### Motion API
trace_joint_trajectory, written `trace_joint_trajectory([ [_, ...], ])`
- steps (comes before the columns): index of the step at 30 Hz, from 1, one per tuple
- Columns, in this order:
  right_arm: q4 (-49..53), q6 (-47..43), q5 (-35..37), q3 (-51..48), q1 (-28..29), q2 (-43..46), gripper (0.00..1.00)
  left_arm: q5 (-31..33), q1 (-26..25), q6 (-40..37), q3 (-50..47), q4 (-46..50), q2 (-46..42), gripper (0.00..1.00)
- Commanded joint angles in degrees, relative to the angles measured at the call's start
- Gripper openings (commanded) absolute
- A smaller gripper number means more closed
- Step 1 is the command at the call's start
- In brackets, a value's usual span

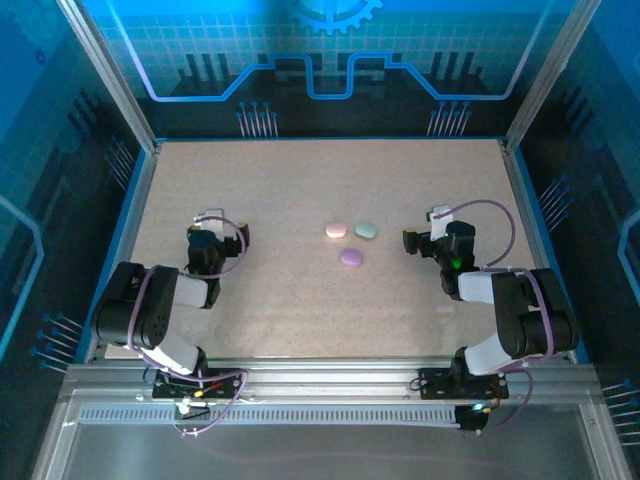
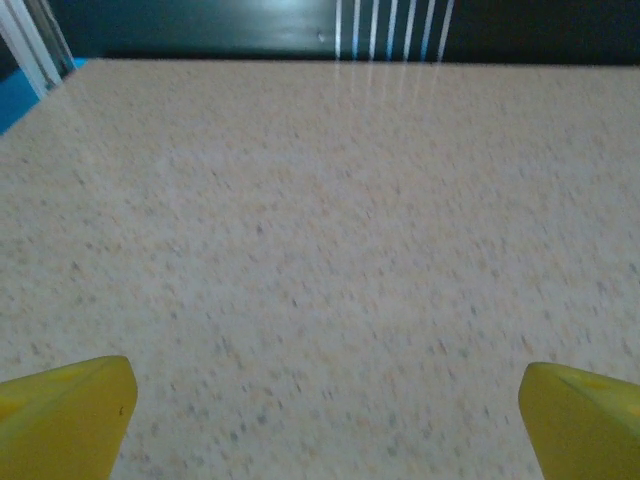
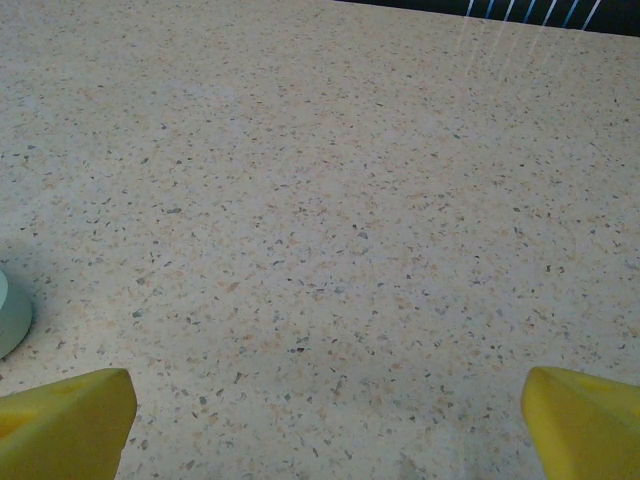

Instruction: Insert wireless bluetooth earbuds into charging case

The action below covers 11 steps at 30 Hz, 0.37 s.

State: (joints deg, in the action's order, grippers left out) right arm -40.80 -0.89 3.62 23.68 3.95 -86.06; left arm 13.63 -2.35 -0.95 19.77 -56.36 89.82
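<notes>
Pink case [image 1: 336, 229], teal case [image 1: 366, 230], purple case [image 1: 351, 257]; table [image 1: 300, 310] beige, dark-speckled.

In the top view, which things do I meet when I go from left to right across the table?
left gripper, open → pink case → purple case, a little nearer the arms → teal case → right gripper, open

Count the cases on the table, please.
3. The pink case lies at the centre, the teal case beside it on its right, and the purple case just nearer than those two, between them. None looks hidden, though I can't rule it out.
</notes>
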Motion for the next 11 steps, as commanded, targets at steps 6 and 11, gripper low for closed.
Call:
trace_joint_trajectory([
  [6,-2.21,0.38,0.35,1.18,-0.33,-0.16,1.00,1.12,0.64,2.28,0.73,0.44,-0.71,0.99],
  [11,-2.26,0.36,0.17,1.19,-0.39,-0.16,1.00,1.23,0.25,1.75,1.17,1.08,-0.66,0.99],
])
